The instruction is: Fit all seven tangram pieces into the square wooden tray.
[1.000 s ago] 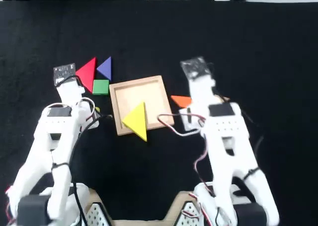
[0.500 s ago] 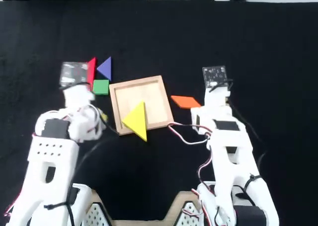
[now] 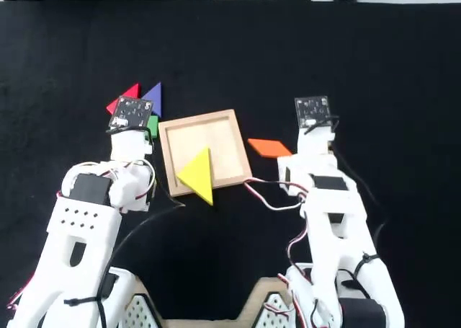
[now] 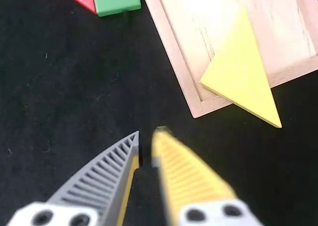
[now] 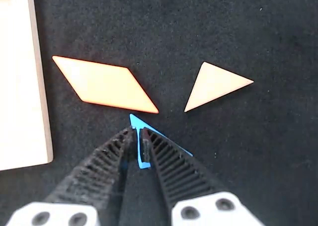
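Square wooden tray (image 3: 198, 118) sits mid-surface (image 3: 374, 61), with open black cloth beyond it and to the right. The yellow triangle (image 3: 198, 172) lies partly inside, one corner overhanging the near rim. Red triangle (image 3: 128, 92), purple triangle (image 3: 153, 97) and green square (image 3: 153, 124) crowd the tray's left side. The orange parallelogram (image 3: 269, 148) lies just right of it. Left jaws — together, gripping nothing — hang over bare cloth near the tray's near-left corner. Right jaws — together — sit over a light-blue triangle (image 5: 133, 120), with a cream triangle (image 5: 216, 84) near.
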{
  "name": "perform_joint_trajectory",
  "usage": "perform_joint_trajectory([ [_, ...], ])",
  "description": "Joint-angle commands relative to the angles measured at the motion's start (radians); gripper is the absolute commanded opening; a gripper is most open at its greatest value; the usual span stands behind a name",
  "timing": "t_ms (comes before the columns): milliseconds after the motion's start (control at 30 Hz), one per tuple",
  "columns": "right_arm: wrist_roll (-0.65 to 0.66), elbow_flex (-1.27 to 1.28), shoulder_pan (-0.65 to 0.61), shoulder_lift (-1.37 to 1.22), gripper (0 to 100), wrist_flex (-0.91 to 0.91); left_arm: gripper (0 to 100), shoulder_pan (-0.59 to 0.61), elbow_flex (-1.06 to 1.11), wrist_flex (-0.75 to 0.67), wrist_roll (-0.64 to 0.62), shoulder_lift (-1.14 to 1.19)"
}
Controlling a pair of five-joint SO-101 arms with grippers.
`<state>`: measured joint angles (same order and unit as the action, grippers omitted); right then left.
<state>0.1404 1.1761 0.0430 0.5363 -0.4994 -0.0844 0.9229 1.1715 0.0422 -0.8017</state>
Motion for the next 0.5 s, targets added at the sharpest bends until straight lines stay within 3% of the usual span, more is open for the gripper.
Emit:
perform_joint_trajectory([
  [0,0.005,-0.004,0.008,0.03,1.1,0.021,4,0.001,-0.033,-0.003,0.008,0.018],
  [67,0.005,-0.004,0.005,0.03,1.1,0.021,3,-0.01,-0.036,0.006,0.04,0.055],
  [200,0.005,-0.004,0.006,0.028,1.1,0.021,3,-0.111,-0.031,0.018,0.235,0.152],
  [467,0.005,-0.002,0.005,0.028,1.1,0.021,3,-0.14,-0.085,0.035,0.245,0.27],
])
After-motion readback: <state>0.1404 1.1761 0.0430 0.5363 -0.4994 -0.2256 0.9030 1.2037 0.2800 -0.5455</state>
